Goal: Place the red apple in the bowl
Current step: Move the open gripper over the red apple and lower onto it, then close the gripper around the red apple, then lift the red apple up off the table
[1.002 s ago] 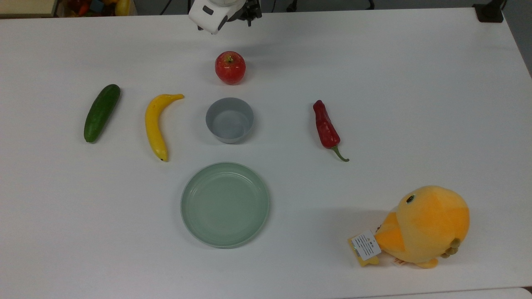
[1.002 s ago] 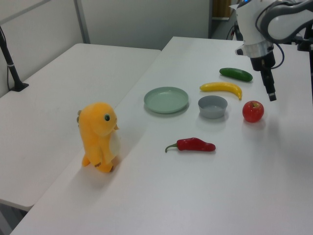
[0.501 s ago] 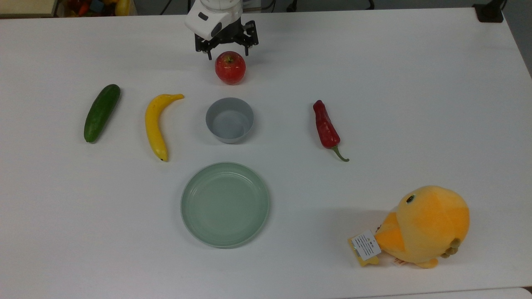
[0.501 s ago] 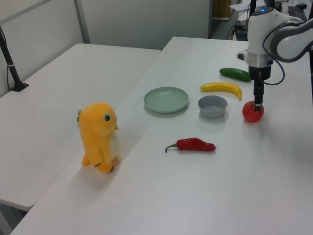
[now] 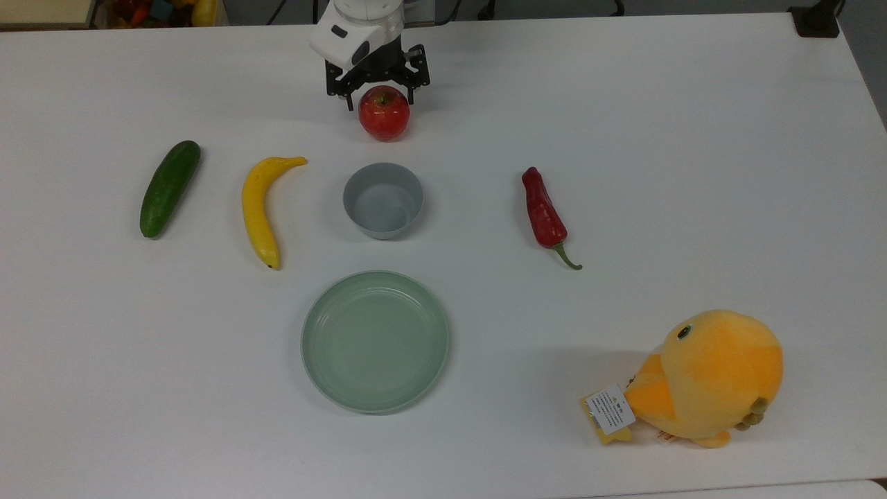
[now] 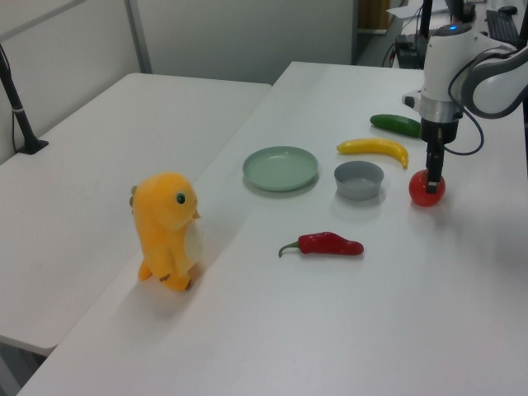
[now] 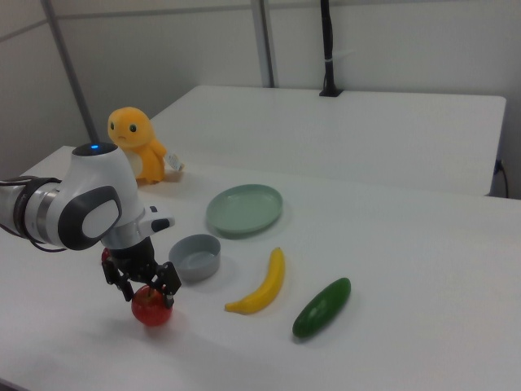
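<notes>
My gripper (image 5: 378, 95), fingers spread open, straddles the top of the red apple (image 5: 384, 116) on the tabletop (image 5: 693, 173) at upper centre of the top view, the bowl (image 5: 382, 201) empty just below.

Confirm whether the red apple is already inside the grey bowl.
No, the red apple sits on the table beyond the empty grey bowl, under the end effector.

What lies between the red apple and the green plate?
In the top view, the grey bowl sits between the red apple and the green plate, empty, apart from both.
</notes>
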You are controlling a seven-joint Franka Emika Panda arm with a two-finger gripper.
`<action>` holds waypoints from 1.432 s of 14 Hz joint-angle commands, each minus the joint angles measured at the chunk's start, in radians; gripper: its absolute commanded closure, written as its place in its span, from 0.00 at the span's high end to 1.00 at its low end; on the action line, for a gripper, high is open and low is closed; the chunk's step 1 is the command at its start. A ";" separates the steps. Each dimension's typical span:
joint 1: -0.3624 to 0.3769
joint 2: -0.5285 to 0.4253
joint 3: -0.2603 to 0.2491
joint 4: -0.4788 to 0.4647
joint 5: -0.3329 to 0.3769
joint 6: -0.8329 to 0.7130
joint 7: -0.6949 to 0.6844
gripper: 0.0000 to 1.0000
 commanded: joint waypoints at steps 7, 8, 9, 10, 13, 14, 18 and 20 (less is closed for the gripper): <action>0.011 0.006 0.002 -0.021 -0.011 0.028 0.023 0.10; 0.012 0.006 0.002 -0.021 -0.011 0.027 0.023 0.09; 0.012 0.004 0.002 -0.020 -0.011 0.020 0.023 0.09; 0.012 0.003 0.002 -0.018 -0.011 0.014 0.023 0.09; 0.012 -0.031 0.002 0.024 -0.010 -0.030 0.035 0.09; 0.011 -0.033 0.002 0.073 -0.010 -0.106 0.037 0.09; 0.006 -0.033 0.002 0.213 -0.007 -0.260 0.039 0.09; 0.002 -0.031 0.000 0.293 0.004 -0.332 0.037 0.09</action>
